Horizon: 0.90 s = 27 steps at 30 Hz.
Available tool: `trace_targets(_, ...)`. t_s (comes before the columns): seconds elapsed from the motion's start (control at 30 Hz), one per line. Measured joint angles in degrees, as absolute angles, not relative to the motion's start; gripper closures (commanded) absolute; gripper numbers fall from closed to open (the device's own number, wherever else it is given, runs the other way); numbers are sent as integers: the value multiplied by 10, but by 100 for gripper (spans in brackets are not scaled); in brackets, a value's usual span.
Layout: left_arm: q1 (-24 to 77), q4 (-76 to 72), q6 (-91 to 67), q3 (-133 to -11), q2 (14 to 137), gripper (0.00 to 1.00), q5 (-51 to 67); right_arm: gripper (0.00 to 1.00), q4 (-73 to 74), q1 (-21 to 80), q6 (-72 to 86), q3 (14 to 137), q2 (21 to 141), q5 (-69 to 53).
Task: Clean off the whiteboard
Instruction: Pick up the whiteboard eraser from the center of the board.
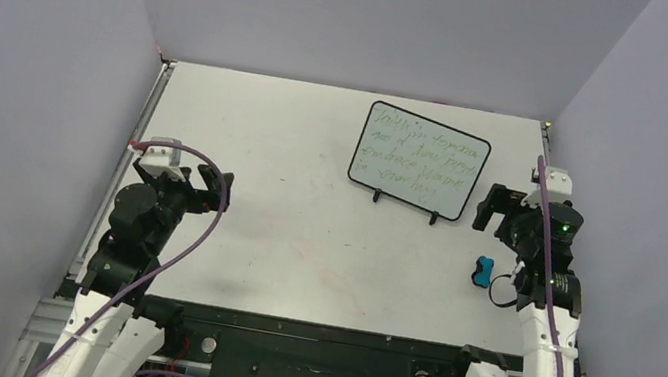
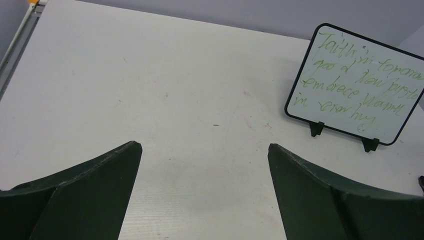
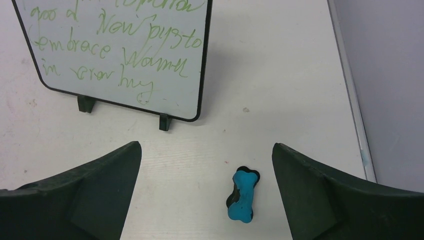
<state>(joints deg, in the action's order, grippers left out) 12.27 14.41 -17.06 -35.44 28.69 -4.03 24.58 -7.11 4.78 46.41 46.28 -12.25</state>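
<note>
Whiteboard, a small rectangular white panel in a thin black rounded-corner frame, stands propped on two little black feet near the far right corner of the flat white table. It leans back, and four lines of green handwriting cover its face. It looks light and stiff, with a slick face, so I judge that a firm wipe would slide or tip it on those feet. The top edge or a side of the frame is the place to steady it. A small blue-and-black bone-shaped eraser lies flat near the right edge, on the near side of the whiteboard and not touching it. It is probably rigid plastic, best pinched across its narrow waist. The right gripper hovers over it, jaws spread wide and empty. The left gripper, near the left edge, is likewise spread and holds nothing.
</note>
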Motion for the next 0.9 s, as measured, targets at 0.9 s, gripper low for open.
trace_targets(0.9, 140, 145, -158, -354, 352, 2, 17, 0, 499, -191, -344, 507, 638, -223)
